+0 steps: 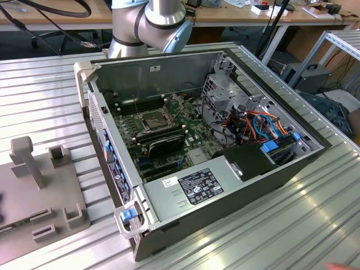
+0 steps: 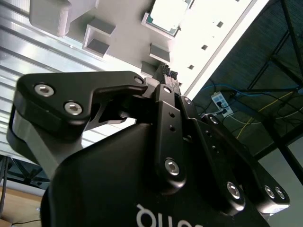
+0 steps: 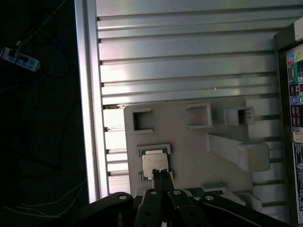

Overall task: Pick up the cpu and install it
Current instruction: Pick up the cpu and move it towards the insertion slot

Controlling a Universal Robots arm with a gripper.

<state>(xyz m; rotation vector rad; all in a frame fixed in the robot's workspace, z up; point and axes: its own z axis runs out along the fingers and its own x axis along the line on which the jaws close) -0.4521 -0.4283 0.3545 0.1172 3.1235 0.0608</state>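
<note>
Cpu (image 3: 155, 164) rests in grey holder (image 3: 189, 142) on ribbed metal table (image 3: 180, 61); gripper (image 3: 164, 176), closed and empty, nearby.

Power supply labels (image 1: 198, 185): print too small to read.

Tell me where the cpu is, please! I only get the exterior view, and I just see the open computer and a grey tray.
Observer: In the first wrist view, the cpu lies flat in a small holder on the grey tray.
Operator: Is the gripper holding it?
Observer: No. The gripper is shut and empty, its tips well above the cpu. They don't touch it.
Operator: Is the shiny side up?
Observer: Yes, its silver top faces up in both wrist views.
</note>
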